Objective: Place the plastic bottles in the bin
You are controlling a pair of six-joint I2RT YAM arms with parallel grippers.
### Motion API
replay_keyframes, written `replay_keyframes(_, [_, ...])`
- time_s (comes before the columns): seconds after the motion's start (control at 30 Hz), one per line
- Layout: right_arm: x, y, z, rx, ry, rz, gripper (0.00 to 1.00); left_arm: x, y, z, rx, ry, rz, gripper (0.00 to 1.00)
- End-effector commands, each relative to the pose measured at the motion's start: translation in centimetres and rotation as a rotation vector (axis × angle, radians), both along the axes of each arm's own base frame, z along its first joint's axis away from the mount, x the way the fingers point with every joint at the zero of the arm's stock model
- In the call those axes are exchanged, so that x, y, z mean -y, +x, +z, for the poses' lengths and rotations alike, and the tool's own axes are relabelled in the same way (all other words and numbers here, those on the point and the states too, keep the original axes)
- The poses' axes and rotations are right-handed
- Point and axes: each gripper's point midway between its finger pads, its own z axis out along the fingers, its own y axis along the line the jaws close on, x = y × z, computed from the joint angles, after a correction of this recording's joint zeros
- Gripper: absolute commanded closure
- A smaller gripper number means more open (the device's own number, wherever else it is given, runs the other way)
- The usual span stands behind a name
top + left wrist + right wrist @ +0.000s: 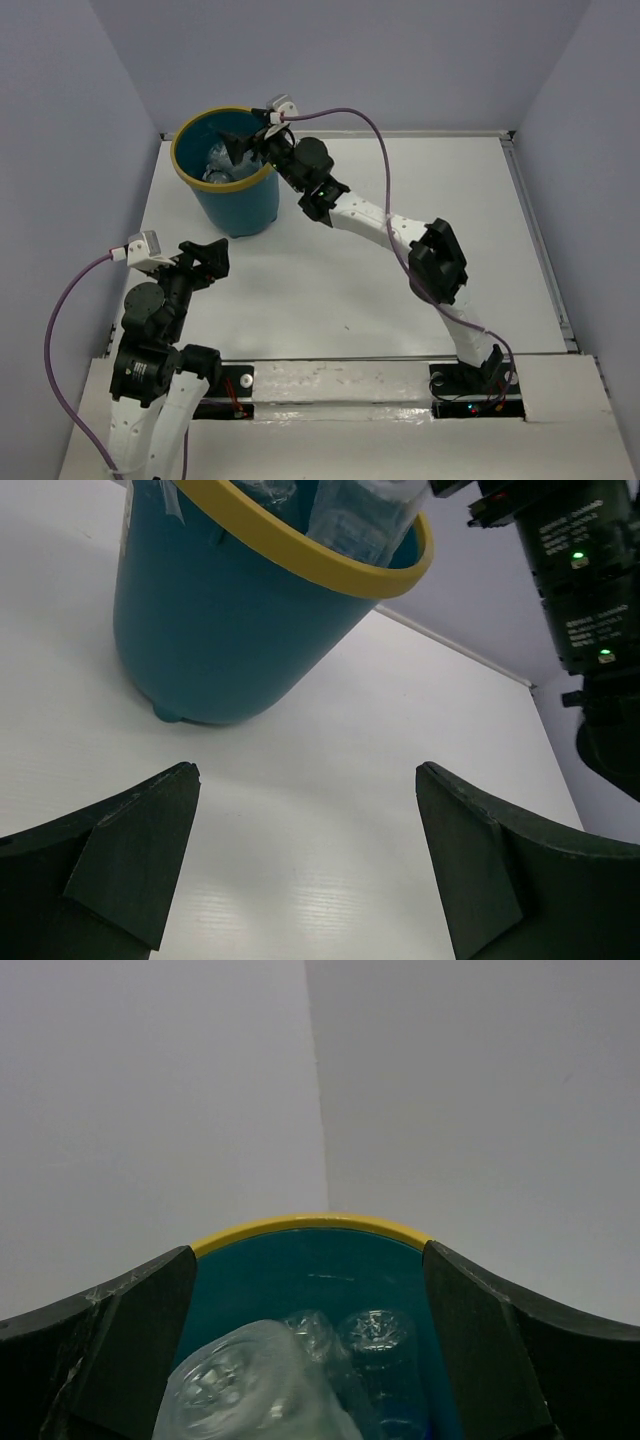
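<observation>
We see clear plastic bottles (250,1390) heaped inside the teal, yellow-rimmed bin (235,205) at the bench's (380,290) far left. The right claw (308,1248) hangs above its rim, spread wide. The left claw (305,768), also wide, is near left.

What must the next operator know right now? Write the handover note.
Left gripper: open, empty, high over the table, facing the bin.
Right gripper: open above the bin's mouth, clamping nothing.
Plastic bottles: several clear ones lie inside the bin; none shows on the table.
Done: every bottle in view is binned.
Left: likely just withdrawing; check behind the bin for strays.
</observation>
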Motion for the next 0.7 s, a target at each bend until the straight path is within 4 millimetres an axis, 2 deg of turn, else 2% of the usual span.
replay_keyframes(0.0, [5.1,-6.1,12.8,0.144,0.195,0.082,0.00,-0.4,0.2,1.5,0.058,-0.014,0.019,0.01])
replay_keyframes(0.03, [5.2,-6.3,12.1,0.121,0.171,0.086,0.00,-0.4,0.2,1.5,0.056,-0.015,0.022,0.01])
replay_keyframes(0.07, [5.7,-6.7,12.5,0.110,0.171,0.087,0.00,-0.5,0.2,1.5,0.055,-0.015,0.029,0.01])
replay_keyframes(0.1, [7.3,-7.8,14.6,0.118,0.192,0.077,0.00,-0.6,0.2,1.5,0.055,-0.016,0.032,0.01])
replay_keyframes(0.13, [7.5,-7.8,13.1,0.074,0.153,0.073,0.00,-0.6,0.2,1.5,0.056,-0.015,0.033,0.01])
replay_keyframes(0.17, [8.2,-8.3,13.0,0.057,0.148,0.071,0.00,-0.7,0.3,1.4,0.054,-0.014,0.035,0.01])
replay_keyframes(0.2, [10.5,-10.0,15.1,0.065,0.172,0.067,0.00,-0.7,0.3,1.5,0.057,-0.013,0.035,0.01])
replay_keyframes(0.23, [11.4,-10.7,14.8,0.049,0.167,0.066,0.00,-0.6,0.3,1.6,0.061,-0.013,0.033,0.01])
replay_keyframes(0.27, [11.6,-10.9,11.0,-0.023,0.116,0.070,0.00,-0.4,0.3,1.6,0.064,-0.008,0.021,0.01])
replay_keyframes(0.33, [13.5,-12.5,8.8,-0.087,0.091,0.074,0.00,-0.2,0.2,2.0,0.080,-0.004,0.002,0.01])
replay_keyframes(0.37, [15.7,-14.4,6.5,-0.145,0.078,0.077,0.00,0.2,0.0,2.3,0.092,-0.006,-0.019,0.01])
replay_keyframes(0.4, [17.0,-15.3,5.2,-0.177,0.078,0.074,0.00,0.3,-0.1,2.4,0.098,-0.004,-0.029,0.01])
replay_keyframes(0.43, [20.1,-17.4,6.6,-0.181,0.138,0.066,0.00,0.4,-0.2,2.9,0.117,-0.008,-0.036,0.01])
replay_keyframes(0.47, [21.5,-18.4,5.4,-0.207,0.139,0.061,0.00,0.5,-0.3,3.2,0.128,-0.013,-0.039,0.01])
replay_keyframes(0.5, [22.7,-18.6,0.4,-0.299,0.082,0.016,0.00,0.7,-0.4,3.5,0.138,-0.024,-0.050,0.01])
replay_keyframes(0.53, [24.1,-19.3,-0.9,-0.329,0.087,-0.006,0.00,1.0,-0.5,3.8,0.144,-0.030,-0.068,0.01])
replay_keyframes(0.57, [26.7,-21.2,0.3,-0.318,0.146,-0.003,0.00,1.4,-0.7,4.2,0.154,-0.035,-0.088,0.01])
replay_keyframes(0.6, [28.0,-21.8,-0.8,-0.336,0.149,-0.021,0.00,1.8,-0.8,4.3,0.156,-0.040,-0.113,0.01])
replay_keyframes(0.63, [28.9,-22.2,-3.9,-0.382,0.123,-0.048,0.00,2.0,-0.9,4.5,0.159,-0.042,-0.125,0.01])
replay_keyframes(0.67, [29.9,-22.7,-5.6,-0.428,0.109,-0.067,0.00,2.1,-1.0,4.5,0.158,-0.043,-0.133,0.01])
